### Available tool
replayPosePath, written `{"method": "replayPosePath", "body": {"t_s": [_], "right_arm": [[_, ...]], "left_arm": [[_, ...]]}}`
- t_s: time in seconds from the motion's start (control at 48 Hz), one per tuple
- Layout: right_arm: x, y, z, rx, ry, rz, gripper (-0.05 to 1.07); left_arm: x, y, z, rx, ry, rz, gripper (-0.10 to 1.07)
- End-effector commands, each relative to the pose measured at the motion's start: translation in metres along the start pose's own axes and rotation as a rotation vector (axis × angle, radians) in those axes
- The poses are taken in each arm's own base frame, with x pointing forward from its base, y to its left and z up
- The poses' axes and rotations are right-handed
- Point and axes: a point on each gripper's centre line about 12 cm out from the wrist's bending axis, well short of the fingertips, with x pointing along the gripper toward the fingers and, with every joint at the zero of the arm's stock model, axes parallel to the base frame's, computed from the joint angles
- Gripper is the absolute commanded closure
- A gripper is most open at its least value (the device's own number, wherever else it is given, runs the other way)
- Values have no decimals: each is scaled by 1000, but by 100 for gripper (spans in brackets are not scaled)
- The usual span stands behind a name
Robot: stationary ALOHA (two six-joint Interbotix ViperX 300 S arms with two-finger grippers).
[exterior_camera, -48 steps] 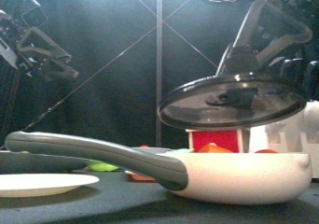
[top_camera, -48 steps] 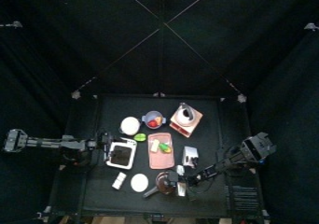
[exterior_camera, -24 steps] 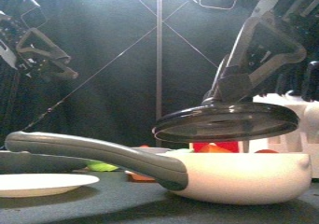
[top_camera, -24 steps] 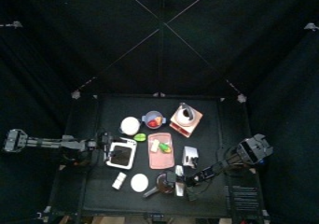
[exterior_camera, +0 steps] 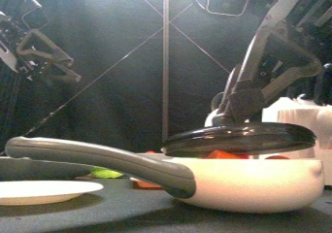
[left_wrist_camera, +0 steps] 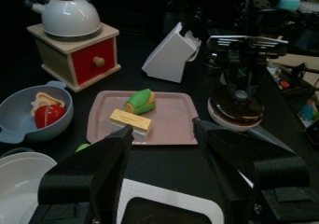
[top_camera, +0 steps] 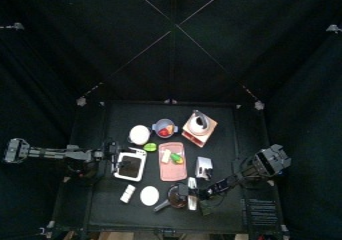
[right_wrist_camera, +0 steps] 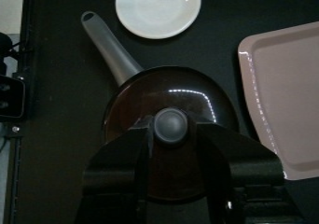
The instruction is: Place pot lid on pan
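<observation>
The pot lid [exterior_camera: 242, 138], a dark glass disc with a grey knob [right_wrist_camera: 171, 125], is held by that knob between the jaws of the right gripper [right_wrist_camera: 171, 134], which are closed onto it at a moderate width. In the front view the lid is seen nearly level, low over the rim of the pan [exterior_camera: 253, 183], whose long grey handle [exterior_camera: 97, 157] is pointed toward the table's left side; whether the lid's edge is resting on the rim all round cannot be told. In the right wrist view the pan is almost wholly covered by the lid. A white plate [right_wrist_camera: 159, 9] is set just beyond the handle's end, and a pink tray [right_wrist_camera: 281, 97] lies near the pan's side, a strip of bare table between them. The left gripper [left_wrist_camera: 169, 153] is held with its jaws wide apart and empty at the table's left edge, well apart from the pan.
</observation>
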Motion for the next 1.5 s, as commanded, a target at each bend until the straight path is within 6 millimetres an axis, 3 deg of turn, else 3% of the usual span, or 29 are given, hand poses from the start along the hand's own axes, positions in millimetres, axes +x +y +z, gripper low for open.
{"method": "replayPosePath", "body": {"t_s": [0.0, 1.479], "right_arm": [[-5, 6, 12, 5, -31, 20, 40], [3, 2, 3, 53, 7, -4, 38]], "left_arm": [[1, 0, 5, -2, -15, 1, 8], [1, 0, 4, -2, -11, 1, 8]]}}
